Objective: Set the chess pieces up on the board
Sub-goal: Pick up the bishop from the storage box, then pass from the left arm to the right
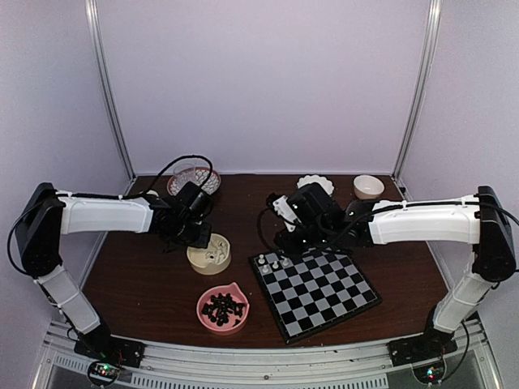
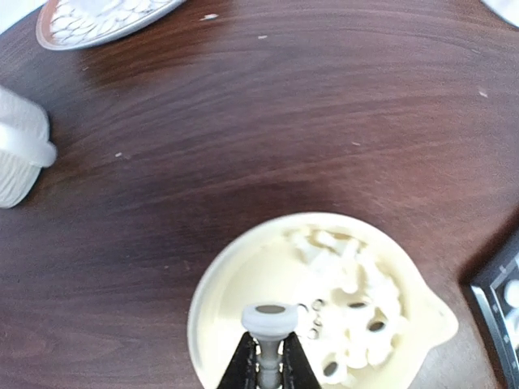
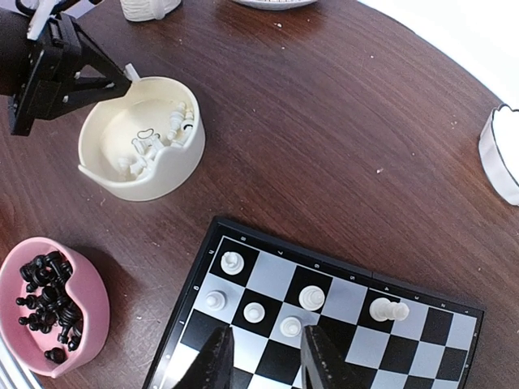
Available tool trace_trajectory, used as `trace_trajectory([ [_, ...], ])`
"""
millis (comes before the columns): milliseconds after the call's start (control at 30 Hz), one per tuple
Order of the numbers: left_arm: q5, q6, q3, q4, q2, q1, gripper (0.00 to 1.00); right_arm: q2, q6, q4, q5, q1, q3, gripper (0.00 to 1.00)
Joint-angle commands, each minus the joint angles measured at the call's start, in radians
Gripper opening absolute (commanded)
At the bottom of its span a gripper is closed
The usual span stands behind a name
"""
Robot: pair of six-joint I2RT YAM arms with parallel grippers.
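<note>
Above the cream bowl, the left gripper clamps one white chess piece. Next it needs carrying to a free square on the board, where the right gripper hangs, jaws parted, empty.

Soft, even overhead light fills the pale enclosure. The dark wooden table carries a broad sheen, and the cream bowl casts a faint shadow. Close to the left wrist lens, the white chess piece blurs. Wrist-view corners blow out white.
</note>
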State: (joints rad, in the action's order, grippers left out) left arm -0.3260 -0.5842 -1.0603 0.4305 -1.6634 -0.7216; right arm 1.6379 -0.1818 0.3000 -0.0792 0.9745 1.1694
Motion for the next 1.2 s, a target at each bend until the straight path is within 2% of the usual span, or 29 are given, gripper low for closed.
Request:
trace_trajectory([
  [0,0.152,0.135,0.07,-0.085,0.085,0.002,0.0,-0.052,0.007,-0.031,0.01,-0.006,-0.022,0.31],
  [167,0.321,0.231,0.131,-0.156,0.184,0.001,0.0,-0.131,0.011,-0.101,0.019,-0.007,-0.09,0.31],
  [367,0.516,0.241,0.091,-0.097,0.211,-0.032,0.02,-0.295,0.036,-0.179,0.004,-0.007,-0.216,0.31],
  [533,0.537,0.236,-0.028,0.024,0.163,-0.138,0.03,-0.448,0.065,-0.255,0.029,-0.007,-0.358,0.34],
  [733,0.555,0.255,-0.202,0.119,0.03,-0.262,0.04,-0.527,0.166,-0.317,0.098,-0.006,-0.471,0.5],
  [1000,0.579,0.293,-0.405,0.22,-0.16,-0.333,0.04,-0.676,0.169,-0.33,-0.074,-0.007,-0.597,0.52],
  [1167,0.609,0.297,-0.473,0.245,-0.221,-0.346,0.03,-0.811,0.168,-0.424,-0.041,-0.007,-0.726,0.71],
])
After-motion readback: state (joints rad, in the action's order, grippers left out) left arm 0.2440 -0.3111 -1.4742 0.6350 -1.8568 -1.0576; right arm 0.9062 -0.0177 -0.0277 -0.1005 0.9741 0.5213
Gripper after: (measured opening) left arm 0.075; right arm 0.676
